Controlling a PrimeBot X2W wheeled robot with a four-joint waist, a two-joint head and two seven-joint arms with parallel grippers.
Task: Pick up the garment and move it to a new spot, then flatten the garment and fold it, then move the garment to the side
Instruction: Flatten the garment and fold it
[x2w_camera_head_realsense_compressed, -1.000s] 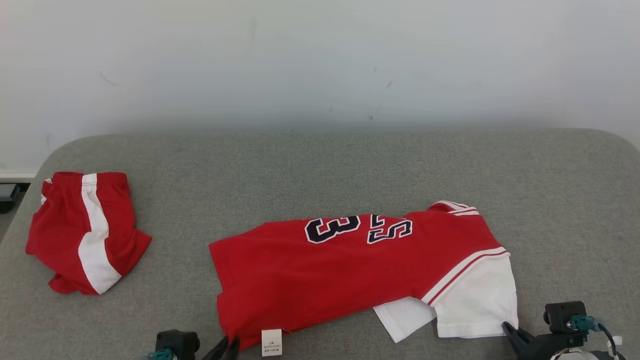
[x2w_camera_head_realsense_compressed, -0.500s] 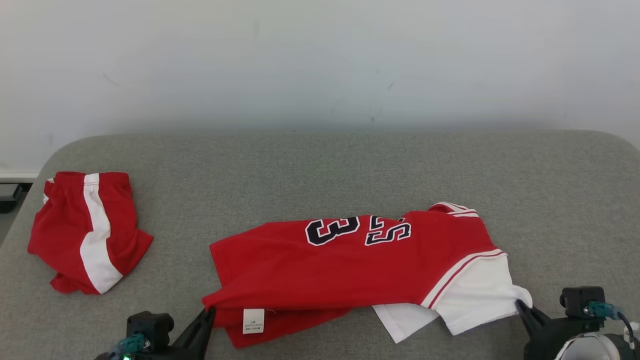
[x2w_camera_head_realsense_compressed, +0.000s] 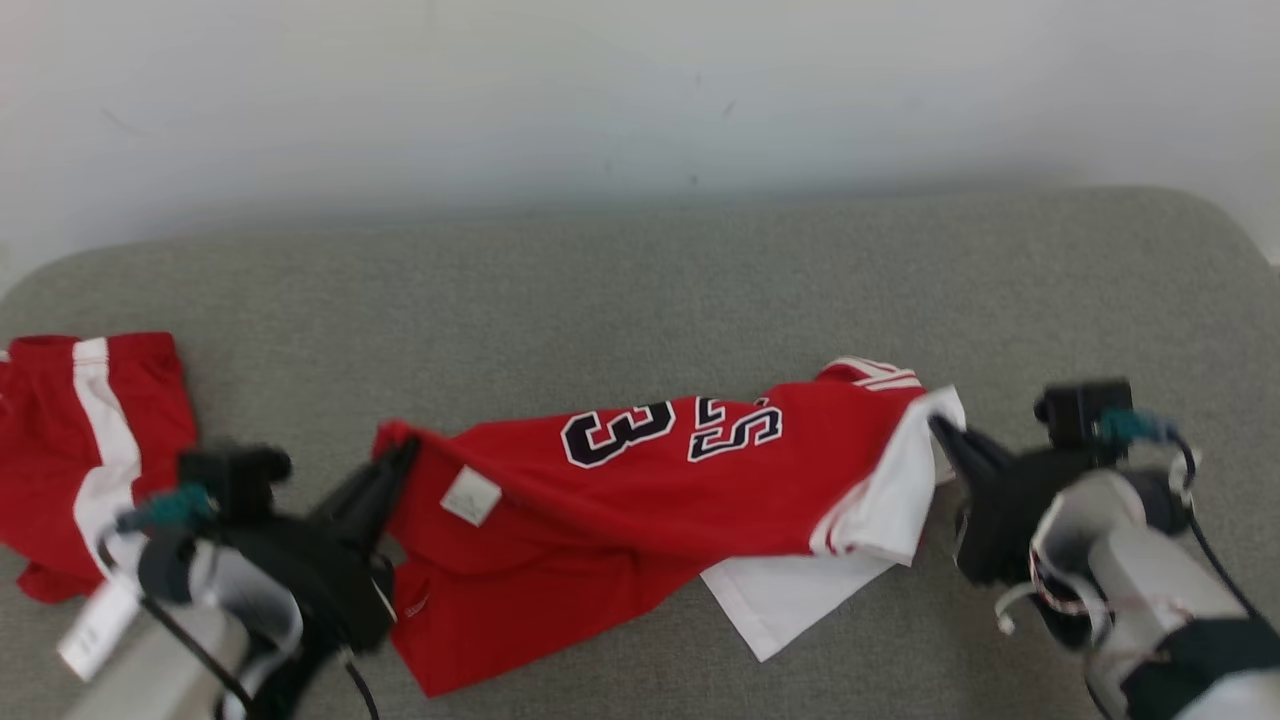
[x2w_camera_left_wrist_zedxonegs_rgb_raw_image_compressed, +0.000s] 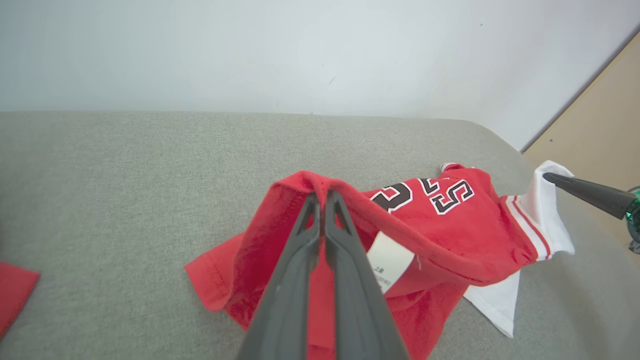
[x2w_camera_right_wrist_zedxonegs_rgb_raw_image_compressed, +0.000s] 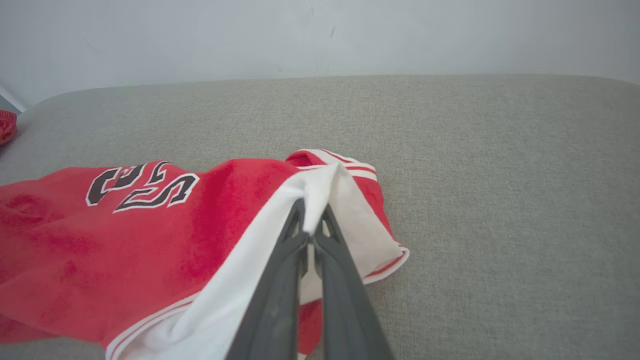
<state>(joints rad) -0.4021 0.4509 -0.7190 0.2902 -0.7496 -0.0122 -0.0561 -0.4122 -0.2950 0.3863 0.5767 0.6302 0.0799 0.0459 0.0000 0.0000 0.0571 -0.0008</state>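
Observation:
The garment (x2w_camera_head_realsense_compressed: 620, 510) is a red jersey with dark numbers and white sleeves, lying across the middle of the grey cushion. My left gripper (x2w_camera_head_realsense_compressed: 400, 455) is shut on its red hem corner, lifted and folded over toward the far side; the white label (x2w_camera_head_realsense_compressed: 471, 495) faces up. In the left wrist view the fingers (x2w_camera_left_wrist_zedxonegs_rgb_raw_image_compressed: 295, 260) pinch the red fold of the garment (x2w_camera_left_wrist_zedxonegs_rgb_raw_image_compressed: 440, 235). My right gripper (x2w_camera_head_realsense_compressed: 940, 428) is shut on the white sleeve edge, also raised. In the right wrist view the fingers (x2w_camera_right_wrist_zedxonegs_rgb_raw_image_compressed: 340, 280) clamp the white cloth of the garment (x2w_camera_right_wrist_zedxonegs_rgb_raw_image_compressed: 150, 245).
Red shorts with a white stripe (x2w_camera_head_realsense_compressed: 85, 440) lie at the cushion's left edge. The grey cushion (x2w_camera_head_realsense_compressed: 640, 290) extends bare behind the jersey to a pale wall. A tan panel (x2w_camera_left_wrist_zedxonegs_rgb_raw_image_compressed: 600, 130) stands beyond the right end.
The left gripper closed on the hem corner. Both grippers then lifted their edges and carried them toward the far side, folding the near edge over. The head camera has shifted.

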